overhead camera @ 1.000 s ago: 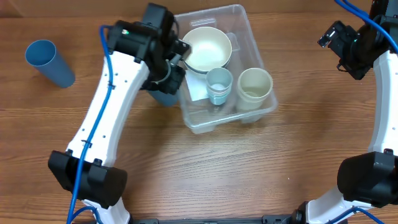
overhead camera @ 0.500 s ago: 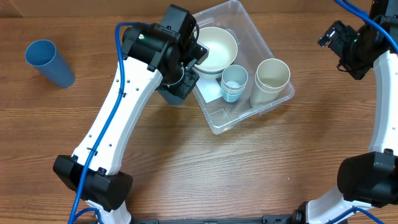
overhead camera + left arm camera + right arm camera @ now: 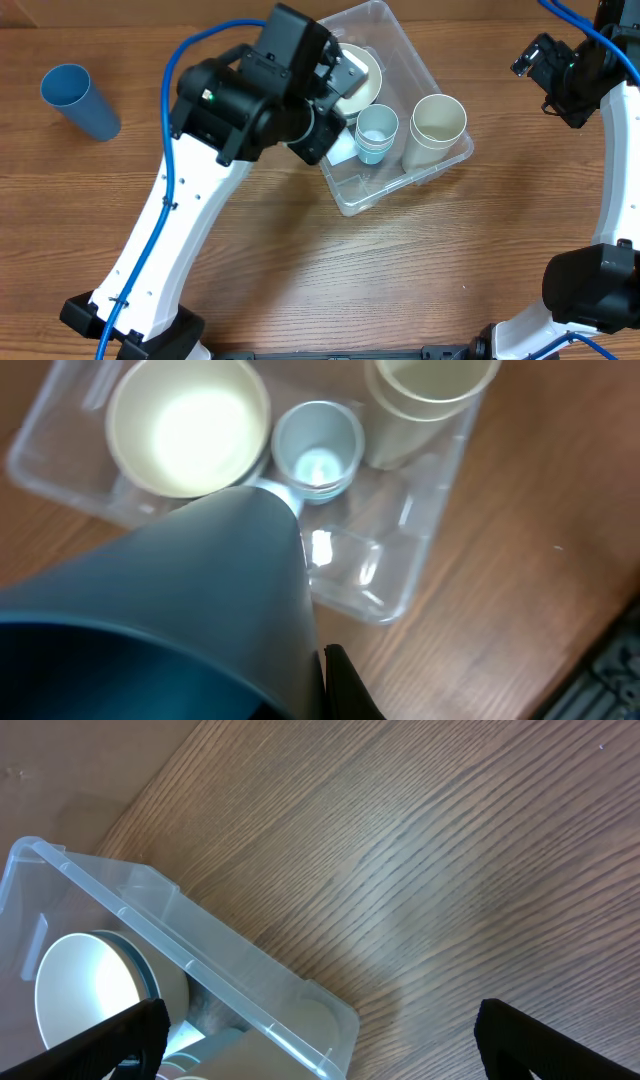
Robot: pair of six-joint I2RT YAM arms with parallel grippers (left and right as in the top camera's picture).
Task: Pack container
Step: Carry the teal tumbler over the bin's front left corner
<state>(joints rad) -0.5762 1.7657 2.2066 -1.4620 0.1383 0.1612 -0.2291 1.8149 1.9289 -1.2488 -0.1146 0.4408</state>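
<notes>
The clear container (image 3: 432, 165) sits turned at the table's middle right. It holds a cream bowl (image 3: 362, 72), a light blue cup stack (image 3: 377, 130) and a cream cup (image 3: 436, 122). My left gripper (image 3: 335, 682) is shut on a dark grey-blue cup (image 3: 200, 600) and holds it above the container's (image 3: 400, 585) left side. In the overhead view the left arm (image 3: 290, 90) hides that cup. The bowl (image 3: 185, 425), blue cups (image 3: 317, 448) and cream cup (image 3: 425, 400) show below. My right gripper (image 3: 320, 1045) is open and empty, up beside the container's far corner (image 3: 250, 985).
A blue cup (image 3: 80, 100) stands on the wooden table at the far left. The right arm (image 3: 565, 75) hangs at the right edge. Bare wood lies in front of the container (image 3: 380, 270).
The container slid and turned to the right. My left arm rose and moved right over the container's left part with the dark cup in it. The right arm has not moved.
</notes>
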